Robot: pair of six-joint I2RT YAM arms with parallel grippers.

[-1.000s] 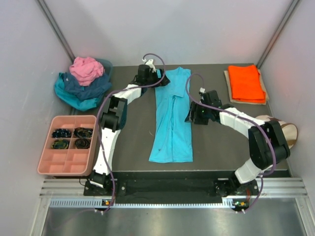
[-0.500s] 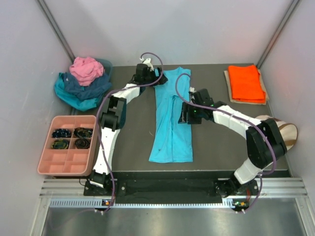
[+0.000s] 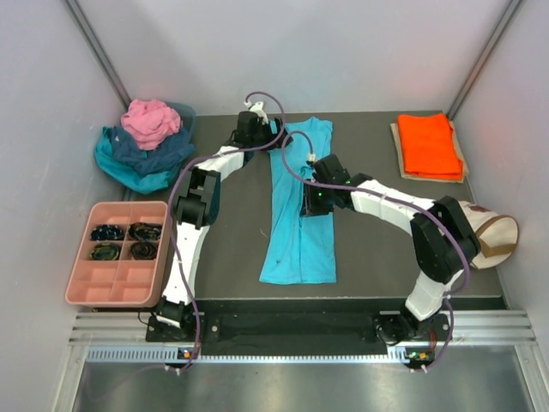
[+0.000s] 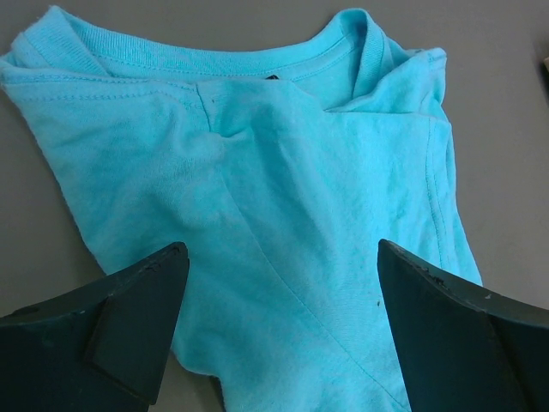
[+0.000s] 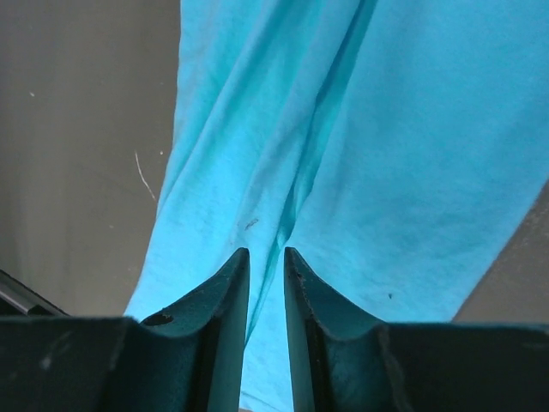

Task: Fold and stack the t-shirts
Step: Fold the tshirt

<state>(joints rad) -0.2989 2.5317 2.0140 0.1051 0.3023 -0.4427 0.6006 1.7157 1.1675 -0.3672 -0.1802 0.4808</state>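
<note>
Top external view: compared with one second earlier, the right gripper (image 3: 310,204) has shifted left from the right edge of the turquoise t-shirt (image 3: 296,245) onto its centre, and the right arm now stretches across the table (image 3: 232,240) from the lower right. Right wrist view: its fingers (image 5: 219,300) stand almost together above a lengthwise crease with a thin slit between them, and whether cloth is pinched cannot be told. The left arm is unchanged, reaching to the upper centre of the frame, where the left gripper (image 4: 283,249) hangs with jaws wide apart over the collar; the t-shirt lies flat and lengthwise at the table centre.
</note>
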